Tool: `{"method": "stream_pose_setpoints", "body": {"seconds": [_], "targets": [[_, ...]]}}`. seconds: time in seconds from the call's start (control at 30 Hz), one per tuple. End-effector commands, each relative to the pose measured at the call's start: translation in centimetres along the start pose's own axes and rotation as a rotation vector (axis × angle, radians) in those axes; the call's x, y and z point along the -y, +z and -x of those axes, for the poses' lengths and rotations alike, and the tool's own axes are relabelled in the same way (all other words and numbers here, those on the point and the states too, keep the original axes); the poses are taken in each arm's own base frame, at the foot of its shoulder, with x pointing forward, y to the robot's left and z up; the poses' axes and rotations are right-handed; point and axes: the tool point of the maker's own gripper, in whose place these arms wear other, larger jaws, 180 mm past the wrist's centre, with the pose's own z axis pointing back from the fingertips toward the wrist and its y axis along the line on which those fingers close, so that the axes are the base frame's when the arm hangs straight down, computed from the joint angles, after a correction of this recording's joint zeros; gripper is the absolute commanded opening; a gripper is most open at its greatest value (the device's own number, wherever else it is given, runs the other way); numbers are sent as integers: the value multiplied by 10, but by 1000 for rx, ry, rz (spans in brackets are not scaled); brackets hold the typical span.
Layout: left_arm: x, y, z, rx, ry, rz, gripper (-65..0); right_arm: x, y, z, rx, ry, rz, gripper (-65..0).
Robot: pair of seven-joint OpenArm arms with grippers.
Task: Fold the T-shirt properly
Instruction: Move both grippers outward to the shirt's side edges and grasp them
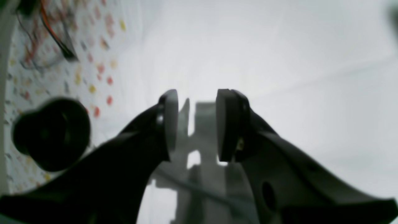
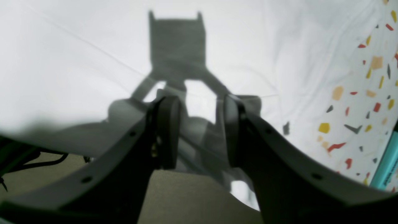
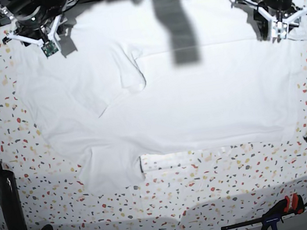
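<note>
Both jaws spread, gripping nothing, above the far edge of the T-shirt (image 3: 169, 100) on the counter (image 3: 223, 180); risk of catching one layer only, giving crooked fold

The T-shirt (image 3: 198, 101) ends just below the base view's top edge.

no text, brand or number can be read in any view. the dark marks on the teal object (image 2: 387, 168), beside the right gripper (image 2: 199, 130), are too blurred.
</note>
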Motion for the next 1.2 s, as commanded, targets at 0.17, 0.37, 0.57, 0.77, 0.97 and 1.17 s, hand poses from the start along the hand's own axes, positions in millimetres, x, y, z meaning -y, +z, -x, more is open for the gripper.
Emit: {"method": "stream_pose_setpoints", "body": {"seconds": [0.17, 0.37, 0.57, 0.77, 0.97, 1.17], "targets": [[-12, -1, -54, 155, -8, -30, -448, 20, 15, -74, 251, 5, 61, -414], [-31, -16, -101, 258, -3, -82, -448, 33, 25, -148, 490, -73, 30, -414], [-57, -27, -152, 346, 4, -146, -448, 43, 43, -210, 679, -139, -42, -414], [-73, -30, -190, 408, 3, -179, -448, 61, 56, -247, 761, -135, -11, -414], [-84, -58, -213, 428, -38, -147, -448, 72, 65, -266, 796, -129, 14, -414], [-123, -129, -190, 316, 108, -147, -448, 71, 61, -262, 764, -127, 11, -414]]}}
